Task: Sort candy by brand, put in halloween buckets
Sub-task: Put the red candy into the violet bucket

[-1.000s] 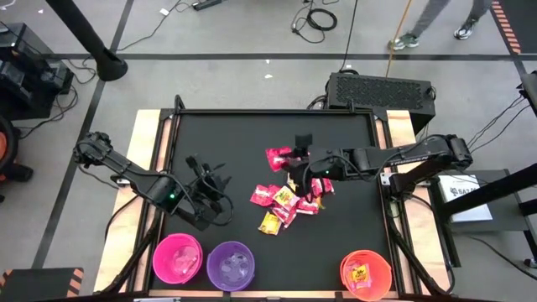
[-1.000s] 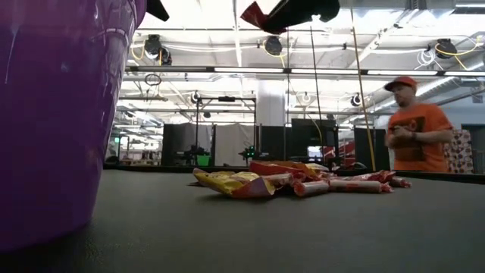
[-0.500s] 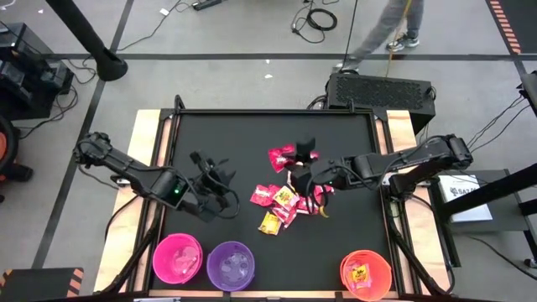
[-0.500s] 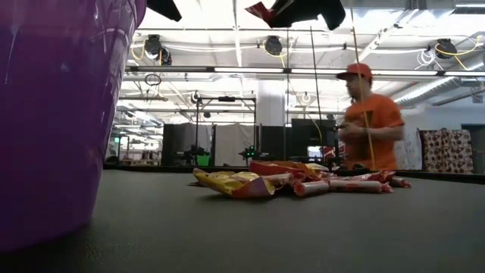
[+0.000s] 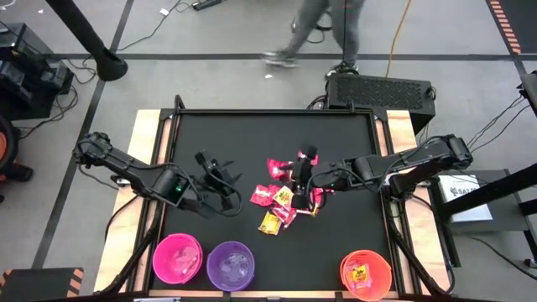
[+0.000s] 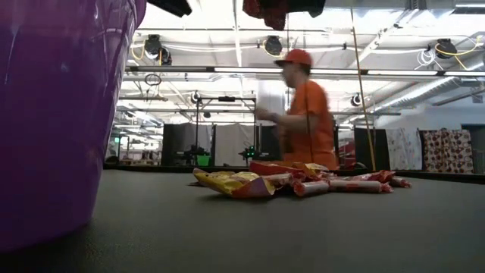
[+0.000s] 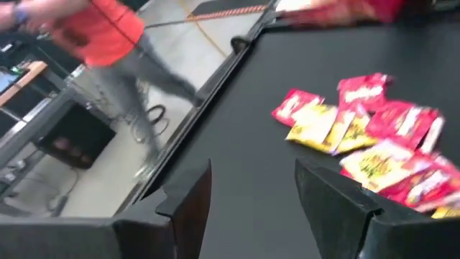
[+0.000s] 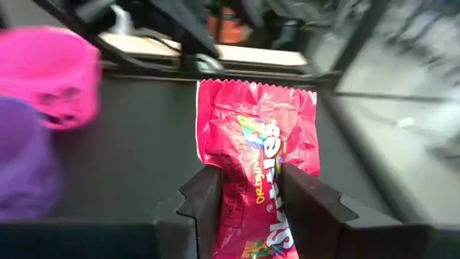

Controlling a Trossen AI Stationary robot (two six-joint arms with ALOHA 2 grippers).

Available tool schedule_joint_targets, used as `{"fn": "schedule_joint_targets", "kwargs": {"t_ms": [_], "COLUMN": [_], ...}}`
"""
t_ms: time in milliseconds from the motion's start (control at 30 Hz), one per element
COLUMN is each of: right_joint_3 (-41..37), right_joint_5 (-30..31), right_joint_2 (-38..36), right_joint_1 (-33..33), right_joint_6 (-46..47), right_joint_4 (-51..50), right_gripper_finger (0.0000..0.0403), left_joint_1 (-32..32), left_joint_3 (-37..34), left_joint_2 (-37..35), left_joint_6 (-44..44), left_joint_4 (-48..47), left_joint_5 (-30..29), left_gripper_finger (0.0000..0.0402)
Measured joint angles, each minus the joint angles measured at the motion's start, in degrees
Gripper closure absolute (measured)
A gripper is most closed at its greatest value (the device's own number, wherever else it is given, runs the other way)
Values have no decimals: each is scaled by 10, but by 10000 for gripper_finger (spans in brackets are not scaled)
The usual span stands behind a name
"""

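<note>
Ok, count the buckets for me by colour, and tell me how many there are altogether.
Pink bucket: 1
Purple bucket: 1
Orange-red bucket: 1
Total: 3 buckets, all along the near edge of the table.

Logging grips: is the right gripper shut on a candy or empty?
Shut on a candy: in its wrist view, a red Skittles packet sits clamped between the right gripper fingers.

- Grey floor crossed by dark tape lines and loose cables.
- Ceiling light strips overhead.
- Person in orange shirt walking behind the bench.
</note>
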Motion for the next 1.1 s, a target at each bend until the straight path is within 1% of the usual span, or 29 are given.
{"fn": "schedule_joint_targets", "kwargs": {"t_ms": [67, 200, 367, 433, 567, 733, 833, 967, 1100], "right_joint_3": [0, 0, 0, 0, 0, 0, 0, 0, 0], "right_joint_5": [-38, -90, -141, -153, -158, -158, -159, -158, -158], "right_joint_2": [1, 1, 1, 1, 1, 1, 1, 1, 1], "right_joint_1": [0, 0, 0, 0, 0, 0, 0, 0, 0], "right_joint_6": [27, 33, -18, -30, -38, -39, -40, -40, -40], "right_joint_4": [3, 1, -8, -16, -27, -51, -58, -57, -57], "right_gripper_finger": [268, 268, 268, 268, 268, 268, 268, 268, 268], "left_joint_1": [0, -1, -5, -5, -5, 0, 2, 4, 4], "left_joint_3": [0, 0, 0, 0, 0, 0, 0, 0, 0], "left_joint_2": [0, 14, 50, 66, 92, 111, 114, 114, 114], "left_joint_6": [29, 129, 326, 389, 462, 509, 513, 513, 514], "left_joint_4": [33, 111, 235, 268, 311, 340, 340, 341, 341], "left_joint_5": [14, 54, 103, 109, 118, 118, 119, 146, 158], "left_gripper_finger": [194, 194, 194, 194, 194, 196, 209, 249, 301]}}
